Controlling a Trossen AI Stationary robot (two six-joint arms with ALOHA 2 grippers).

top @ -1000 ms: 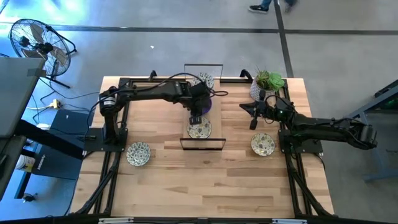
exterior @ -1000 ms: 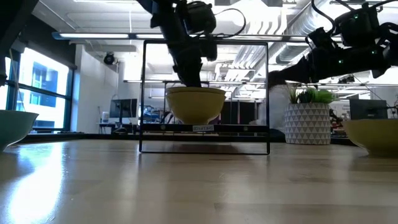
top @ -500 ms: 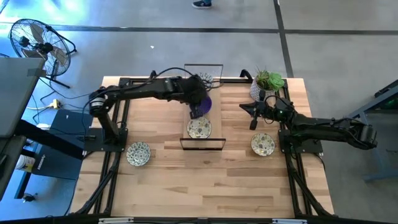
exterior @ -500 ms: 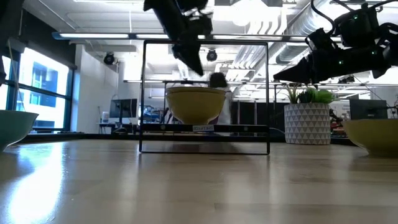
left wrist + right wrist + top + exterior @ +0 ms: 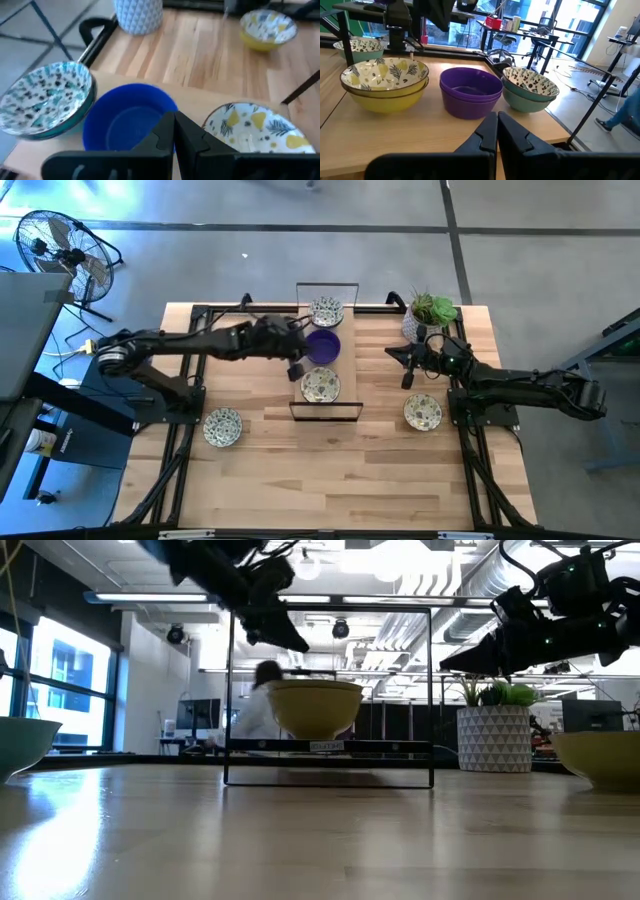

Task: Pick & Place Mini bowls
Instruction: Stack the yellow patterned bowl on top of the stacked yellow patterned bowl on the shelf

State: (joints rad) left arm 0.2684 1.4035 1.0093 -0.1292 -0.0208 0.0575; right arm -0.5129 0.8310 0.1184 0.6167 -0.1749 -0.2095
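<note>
Three stacks of two mini bowls stand in a row on a board inside a black wire frame. The far one is of speckled teal bowls, the middle of purple bowls, the near of cream leaf-patterned bowls. Two more patterned bowls rest on the table, one at the left and one at the right. My left gripper is shut and hangs in the air just left of the purple bowls. My right gripper is shut too, raised right of the frame, facing the row.
A white pot with a green plant stands at the table's far right, close behind my right gripper. The wire frame's tall end loops stand at the near and far ends of the board. A floor fan is off the table's far left.
My left gripper has risen from just above the purple and cream bowls and moved a little to the left. The arm has swung out to the left with it. The bowls have stayed where they were.
</note>
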